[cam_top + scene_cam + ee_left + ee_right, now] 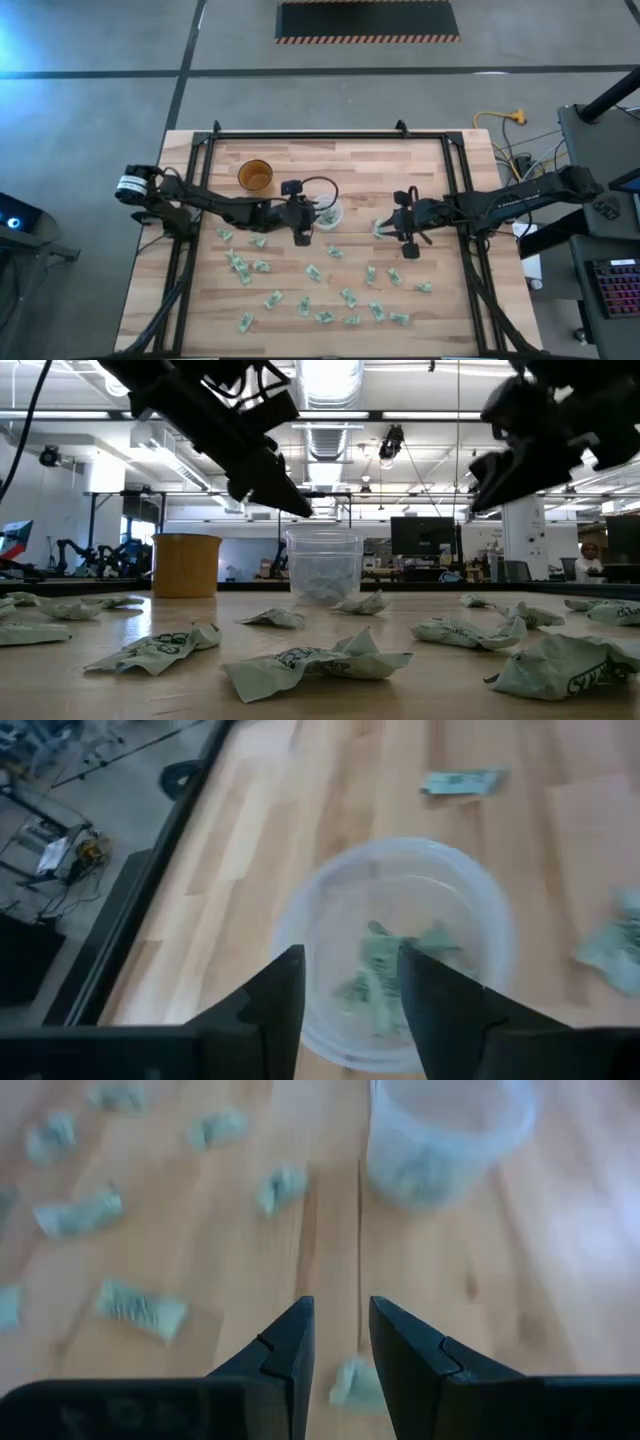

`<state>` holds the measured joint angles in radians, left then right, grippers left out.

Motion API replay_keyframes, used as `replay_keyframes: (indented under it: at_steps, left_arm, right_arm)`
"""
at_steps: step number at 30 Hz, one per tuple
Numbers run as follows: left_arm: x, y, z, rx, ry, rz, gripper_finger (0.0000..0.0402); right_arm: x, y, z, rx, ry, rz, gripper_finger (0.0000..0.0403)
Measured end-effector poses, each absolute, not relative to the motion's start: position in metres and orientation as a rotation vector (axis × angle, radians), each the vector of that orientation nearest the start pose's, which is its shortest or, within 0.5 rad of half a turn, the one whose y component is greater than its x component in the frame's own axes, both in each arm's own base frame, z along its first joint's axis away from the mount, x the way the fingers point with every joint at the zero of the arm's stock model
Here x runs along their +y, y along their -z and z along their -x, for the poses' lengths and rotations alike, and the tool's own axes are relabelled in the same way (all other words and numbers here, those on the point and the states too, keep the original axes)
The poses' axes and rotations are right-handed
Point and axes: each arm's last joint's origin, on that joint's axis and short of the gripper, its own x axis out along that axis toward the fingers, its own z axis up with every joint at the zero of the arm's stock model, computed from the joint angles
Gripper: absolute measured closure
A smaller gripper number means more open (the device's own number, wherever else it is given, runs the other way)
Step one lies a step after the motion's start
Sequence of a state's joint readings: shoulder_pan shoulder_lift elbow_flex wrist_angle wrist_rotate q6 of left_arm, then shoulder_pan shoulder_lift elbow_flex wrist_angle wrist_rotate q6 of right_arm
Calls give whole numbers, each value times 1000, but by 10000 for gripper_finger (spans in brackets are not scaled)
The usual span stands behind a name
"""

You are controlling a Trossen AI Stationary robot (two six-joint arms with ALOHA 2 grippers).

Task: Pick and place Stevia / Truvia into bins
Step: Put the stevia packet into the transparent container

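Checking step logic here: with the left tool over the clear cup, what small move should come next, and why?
Probably lift the left tool clear of the cup and swing toward a loose sachet. Its fingers stand apart and empty above the cup, sachets already lie inside, and many remain on the table.

clear cup (323, 565), amber cup (186, 565), scattered sachets (318, 662)

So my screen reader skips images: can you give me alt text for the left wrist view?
The left gripper, fingers apart and empty, hangs over a clear cup holding green sachets. The cup stands on a wooden table, with two more sachets lying nearby.
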<state>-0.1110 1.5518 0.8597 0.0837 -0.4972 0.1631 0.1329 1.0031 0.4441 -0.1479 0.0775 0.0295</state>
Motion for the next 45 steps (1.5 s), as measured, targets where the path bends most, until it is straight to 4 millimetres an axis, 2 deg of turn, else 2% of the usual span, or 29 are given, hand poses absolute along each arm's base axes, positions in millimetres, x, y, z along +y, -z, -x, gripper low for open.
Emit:
replay_keyframes:
  at_steps: [4,13,20,29,38,42,45]
  left_arm:
    - [-36,-212,-312,596,-280,-352,254]
    - [-71,-245,-287,495,-166,-358,253]
    - [-89,-256,-273,457,-102,-367,253]
    - [-93,-255,-270,472,-85,-380,253]
    - [-93,-254,-270,478,-88,-383,253]
    - [-93,-254,-270,478,-88,-383,253]
    - [-93,-254,-270,478,-88,-382,253]
  right_arm:
    - [22,-167,-188,790,-33,43,317]
    - [16,-147,-201,861,47,15,316]
    - [18,-125,-212,935,-1,112,314]
    - [18,-117,-223,981,0,156,321]
    - [16,-114,-223,995,37,157,325]
    - [16,-114,-223,1012,39,154,338]
    - [16,-113,-222,1023,37,157,362]
